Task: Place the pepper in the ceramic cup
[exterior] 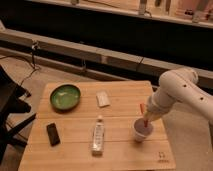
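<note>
Red pepper (143, 110) in pincer (146, 119), over ceramic cup (142, 134)

The arm (182, 90) is white, smooth and rounded, with thick joints; its tool (147, 118) hangs just above the cup (142, 132).

I saw the red-orange pepper (143, 111) at the pale gripper (147, 119) just above the white, dark-inside ceramic cup (142, 132), under the white arm (181, 89), on the light, plank-striped wooden table (125, 97) with a green bowl (65, 96), white packet (103, 98), black slab (53, 134) and whitish bottle (98, 136).
</note>
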You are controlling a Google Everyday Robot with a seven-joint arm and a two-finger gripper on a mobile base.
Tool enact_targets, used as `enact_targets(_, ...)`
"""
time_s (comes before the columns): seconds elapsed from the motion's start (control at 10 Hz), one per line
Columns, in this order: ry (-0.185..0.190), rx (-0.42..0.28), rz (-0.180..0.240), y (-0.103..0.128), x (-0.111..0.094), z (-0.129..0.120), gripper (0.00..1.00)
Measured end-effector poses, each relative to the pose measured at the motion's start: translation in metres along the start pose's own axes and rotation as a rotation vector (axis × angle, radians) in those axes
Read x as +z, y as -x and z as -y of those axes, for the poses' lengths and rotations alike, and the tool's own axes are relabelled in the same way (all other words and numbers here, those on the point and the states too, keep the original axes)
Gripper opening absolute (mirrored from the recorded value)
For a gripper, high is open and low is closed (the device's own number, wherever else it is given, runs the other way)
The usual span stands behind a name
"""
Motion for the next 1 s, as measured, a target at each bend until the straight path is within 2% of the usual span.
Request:
enact_targets(0.1,0.003,0.002,0.005,0.009,0.0,-0.004,0.25)
enact_targets(0.2,0.004,0.006,0.0,0.014,0.0,-0.007,0.29)
enact_targets(0.3,0.005,0.008,-0.007,0.014,0.001,-0.006,0.26)
enact_targets(0.5,0.0,0.007,-0.016,-0.001,0.004,0.0,0.1)
enact_targets(0.6,0.0,0.006,-0.012,-0.005,0.004,0.002,0.08)
enact_targets(0.7,0.003,0.007,-0.007,-0.006,0.004,0.002,0.11)
enact_targets(1.0,0.007,0.01,-0.006,0.016,0.003,-0.006,0.37)
